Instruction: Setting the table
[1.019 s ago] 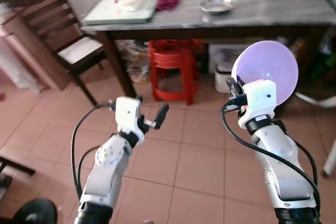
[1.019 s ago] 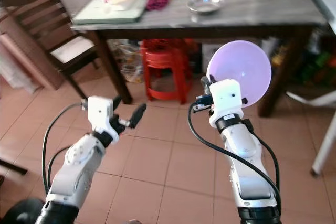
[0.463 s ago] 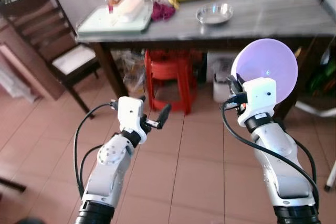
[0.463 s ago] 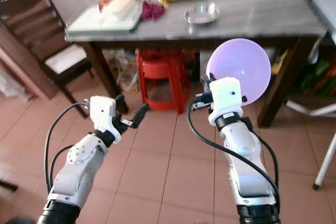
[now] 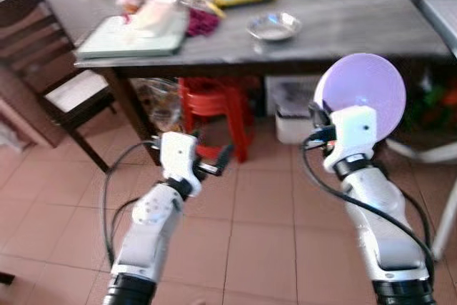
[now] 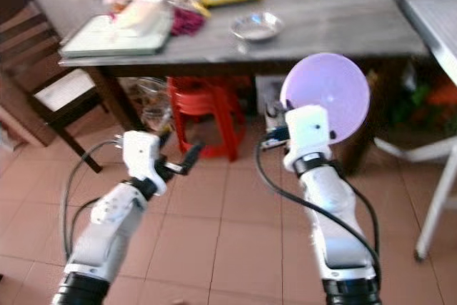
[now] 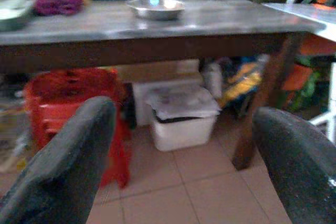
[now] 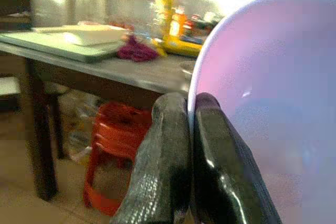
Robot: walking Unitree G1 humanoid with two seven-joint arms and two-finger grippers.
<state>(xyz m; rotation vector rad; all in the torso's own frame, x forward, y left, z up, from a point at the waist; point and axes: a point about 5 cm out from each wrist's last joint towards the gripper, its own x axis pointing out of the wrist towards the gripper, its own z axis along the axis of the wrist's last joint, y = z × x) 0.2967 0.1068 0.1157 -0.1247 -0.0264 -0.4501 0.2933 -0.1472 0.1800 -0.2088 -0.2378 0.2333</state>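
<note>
A grey dining table [image 5: 371, 30] stands ahead — the lilac bowl [image 5: 360, 94] is not yet set down, pinched by its rim in the right gripper [image 8: 191, 124]; the left gripper [image 7: 184, 145] is spread, empty.

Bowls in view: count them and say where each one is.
2. A purple bowl is pinched at its rim by the right gripper; a metal bowl sits on the table. Clutter may hide more.

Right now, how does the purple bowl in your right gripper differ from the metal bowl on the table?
The purple bowl is held on edge, pinched at its rim by the right gripper, short of the table; the metal bowl sits flat on the grey table. The purple one looks matte, like plastic, and larger from here; the metal one is shiny. Both are round and look empty.
</note>
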